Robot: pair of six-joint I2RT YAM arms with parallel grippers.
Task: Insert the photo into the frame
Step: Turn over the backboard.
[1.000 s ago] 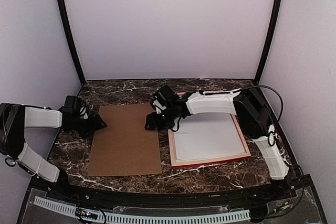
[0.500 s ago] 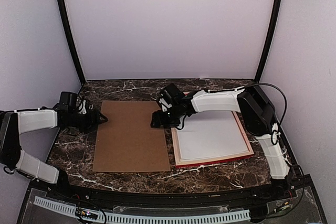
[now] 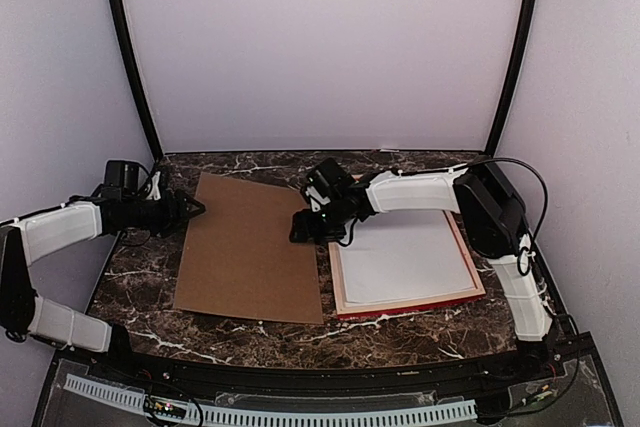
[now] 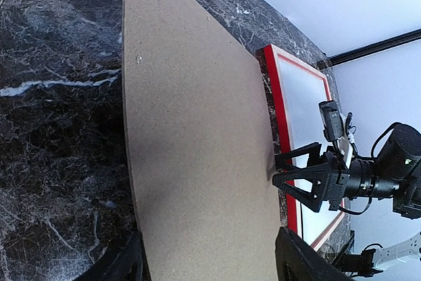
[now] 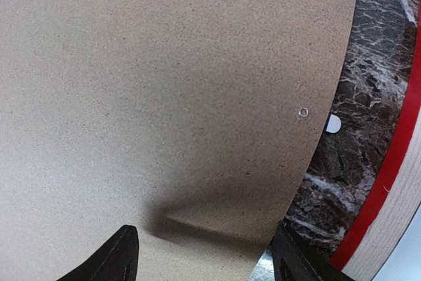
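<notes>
The frame (image 3: 410,306) lies at the right with its red rails showing (image 4: 273,97) (image 5: 388,182), and a white sheet (image 3: 405,257) fills it. The photo is out of view. A plain brown board (image 3: 250,247) lies tilted left of the frame. My left gripper (image 3: 193,210) is at the board's left edge. Its jaws are spread, and in the left wrist view the board (image 4: 197,129) fills the gap between them (image 4: 207,235). My right gripper (image 3: 298,230) (image 4: 274,169) is open, its tips at the board's right edge, over the board (image 5: 164,97).
The dark marble table (image 3: 250,169) ends at pale walls, with black posts (image 3: 130,57) (image 3: 515,47) at the back corners. My right arm reaches across the frame's far-left corner. A small metal eyelet (image 5: 303,112) sits near the board's edge, with a white tab (image 5: 332,123) beside it.
The brown board has slid right toward the frame and turned, its far-left corner swinging back. The left arm has moved up. The right gripper has shifted slightly right with the board's edge.
</notes>
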